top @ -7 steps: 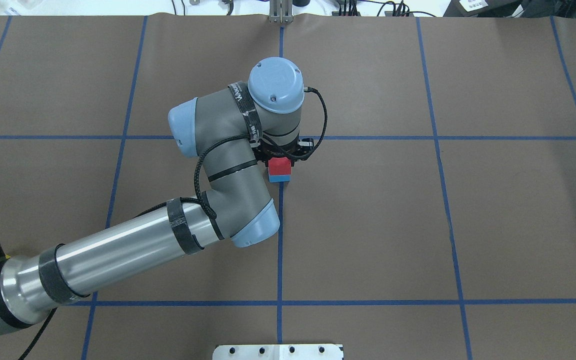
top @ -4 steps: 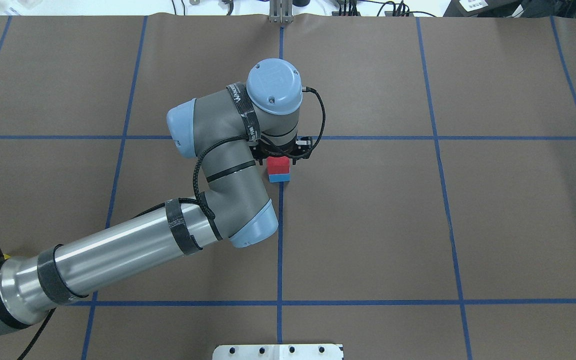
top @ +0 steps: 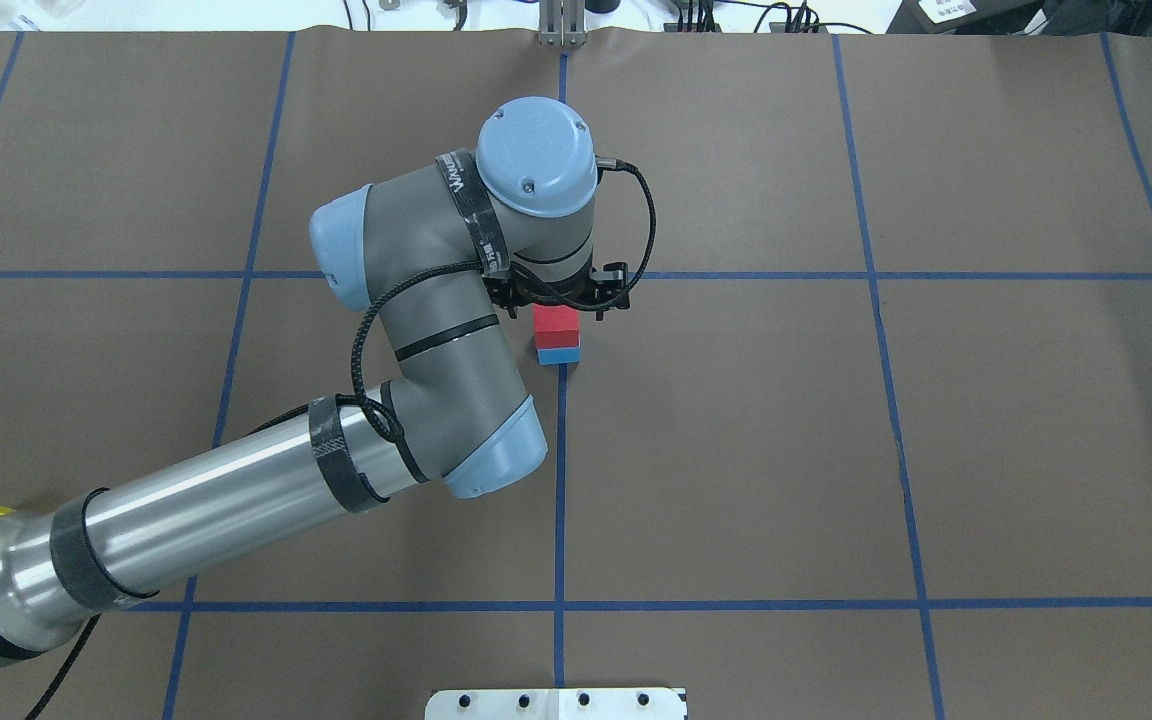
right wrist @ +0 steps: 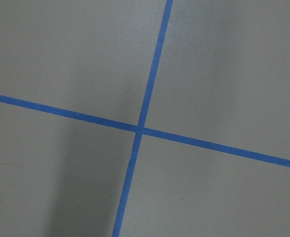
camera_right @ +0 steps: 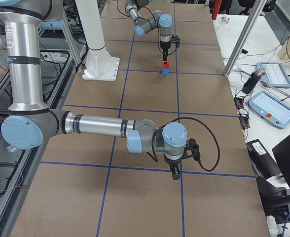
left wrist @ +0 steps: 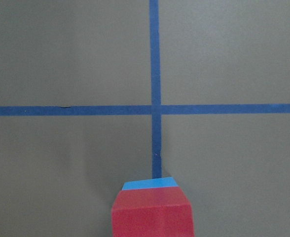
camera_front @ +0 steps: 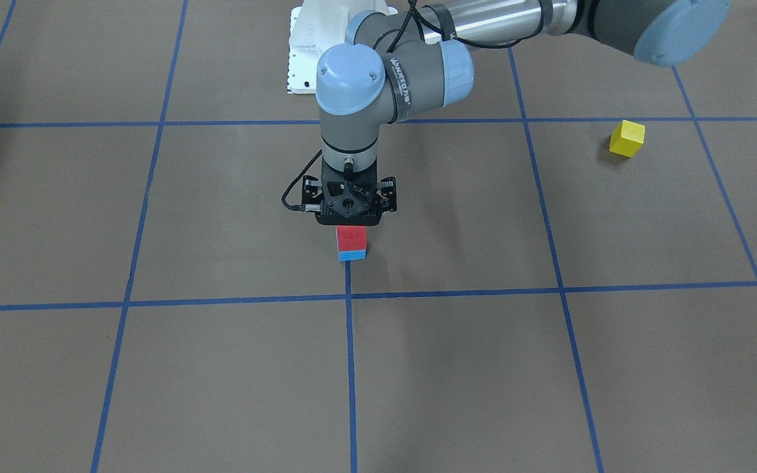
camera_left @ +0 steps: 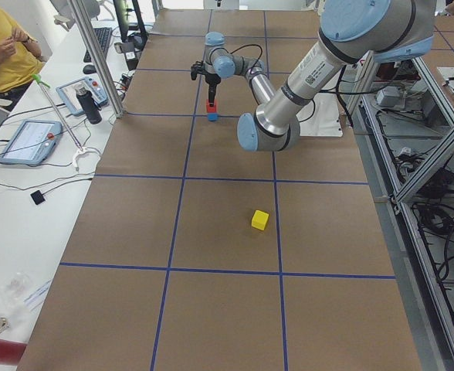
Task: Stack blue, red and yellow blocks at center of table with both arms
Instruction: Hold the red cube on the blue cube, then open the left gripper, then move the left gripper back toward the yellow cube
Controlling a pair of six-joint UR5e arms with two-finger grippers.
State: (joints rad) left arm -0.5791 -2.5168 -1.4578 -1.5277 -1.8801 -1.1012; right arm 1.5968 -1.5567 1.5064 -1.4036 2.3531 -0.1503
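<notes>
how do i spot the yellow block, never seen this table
On the brown table with its blue tape grid, look to the robot's left side. The yellow block sits there alone, well away from the red block stacked on the blue block at centre.

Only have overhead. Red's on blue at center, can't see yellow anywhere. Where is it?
Observer: The yellow block sits alone on the table, robot's left side, beside a tape line.
Operator: Right arm?
Observer: The right gripper hangs pointing down near a tape crossing; its wrist view shows no block.
Operator: Stack square?
Observer: Front-facing view: sides of the red block line up with the blue block.
</notes>
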